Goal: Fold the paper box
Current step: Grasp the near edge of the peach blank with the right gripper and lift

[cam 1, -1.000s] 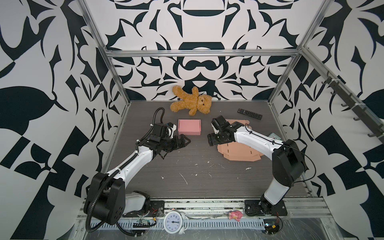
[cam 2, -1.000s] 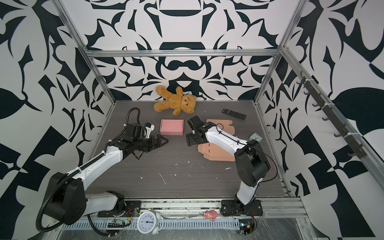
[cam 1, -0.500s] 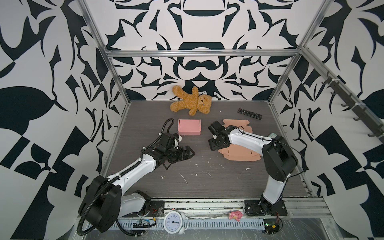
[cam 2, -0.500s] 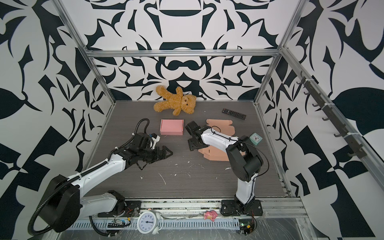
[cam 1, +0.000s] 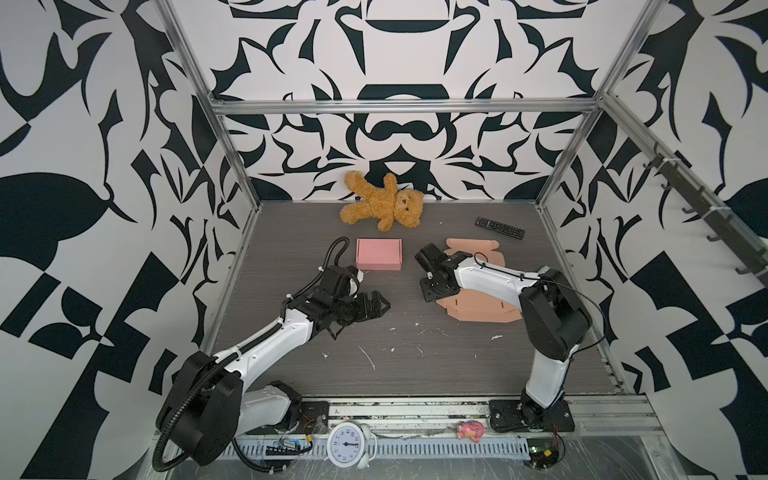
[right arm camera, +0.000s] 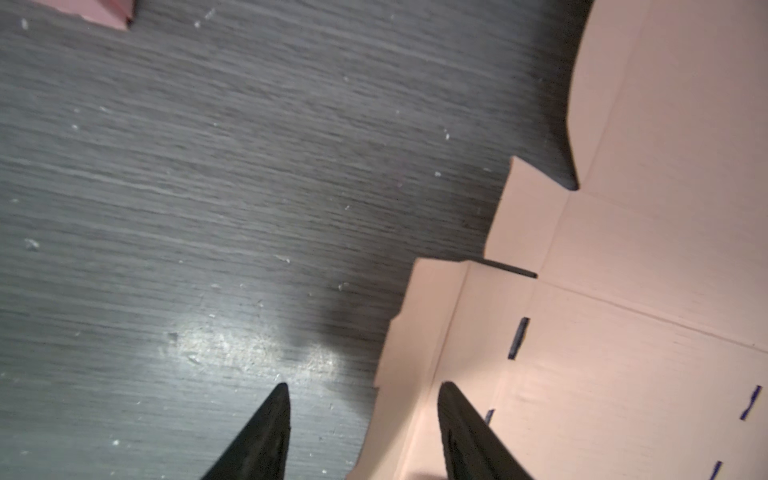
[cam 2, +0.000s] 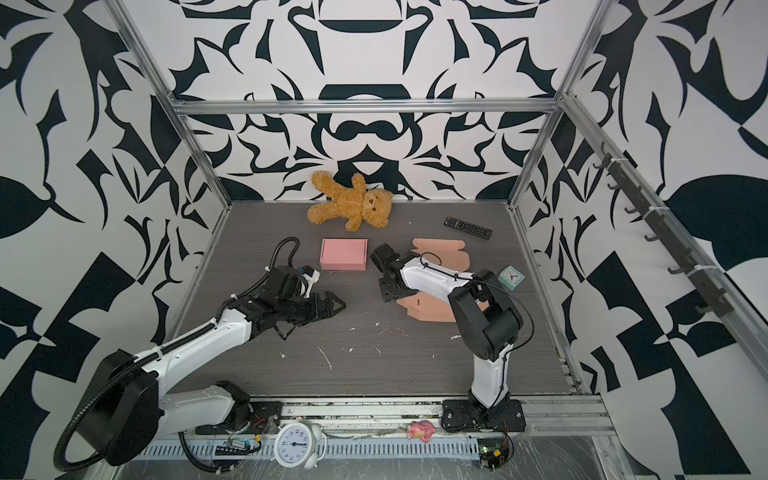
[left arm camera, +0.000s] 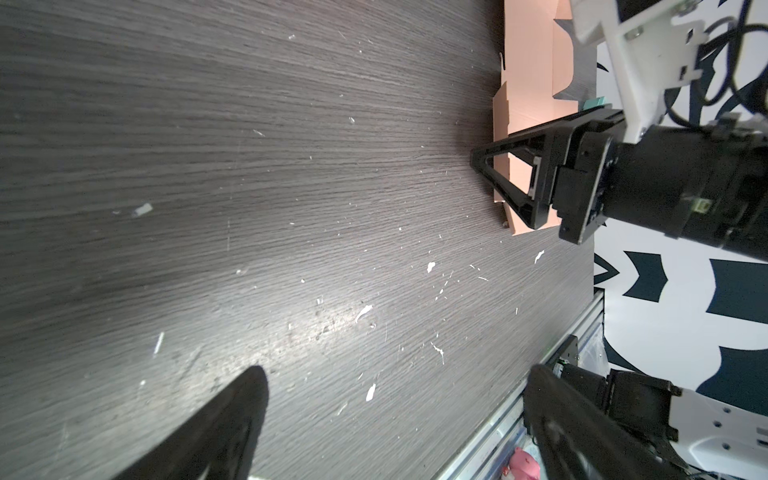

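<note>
The paper box (cam 1: 478, 305) (cam 2: 432, 305) is a flat, unfolded peach cardboard sheet with slots, lying on the right of the dark table. My right gripper (cam 1: 430, 294) (cam 2: 390, 293) points down at its left edge. In the right wrist view the gripper (right arm camera: 363, 386) is open, its jaws straddling the raised side flap of the sheet (right arm camera: 623, 332), one fingertip over bare table and one over cardboard. My left gripper (cam 1: 380, 305) (cam 2: 338, 303) hovers wide open over bare table left of the sheet, with nothing between its fingers (left arm camera: 397, 370).
A folded pink box (cam 1: 379, 254) sits mid-table behind both grippers. A teddy bear (cam 1: 384, 203) and a remote (cam 1: 500, 227) lie at the back. A small teal clock (cam 2: 512, 277) stands at the right. White scraps litter the front of the table.
My left arm has swung away from the pink box toward the table's middle and front. My right gripper has settled at the sheet's left edge and its jaws have narrowed.
</note>
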You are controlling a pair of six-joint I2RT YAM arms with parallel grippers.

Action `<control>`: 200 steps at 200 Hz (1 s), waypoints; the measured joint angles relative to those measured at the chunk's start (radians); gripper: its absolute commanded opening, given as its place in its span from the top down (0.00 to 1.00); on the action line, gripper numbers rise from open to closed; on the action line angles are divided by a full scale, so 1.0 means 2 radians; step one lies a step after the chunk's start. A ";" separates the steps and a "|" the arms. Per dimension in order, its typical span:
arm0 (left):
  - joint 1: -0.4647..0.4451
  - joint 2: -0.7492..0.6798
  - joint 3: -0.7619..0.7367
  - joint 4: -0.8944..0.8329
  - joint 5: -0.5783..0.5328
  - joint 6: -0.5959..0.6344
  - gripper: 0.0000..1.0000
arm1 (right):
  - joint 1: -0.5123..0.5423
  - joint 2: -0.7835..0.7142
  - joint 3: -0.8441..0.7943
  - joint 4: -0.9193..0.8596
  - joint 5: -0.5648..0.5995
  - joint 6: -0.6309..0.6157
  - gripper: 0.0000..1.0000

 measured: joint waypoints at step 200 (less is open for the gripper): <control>-0.008 -0.008 -0.023 0.022 -0.008 -0.025 0.02 | 0.000 -0.077 -0.074 -0.013 0.025 -0.001 0.83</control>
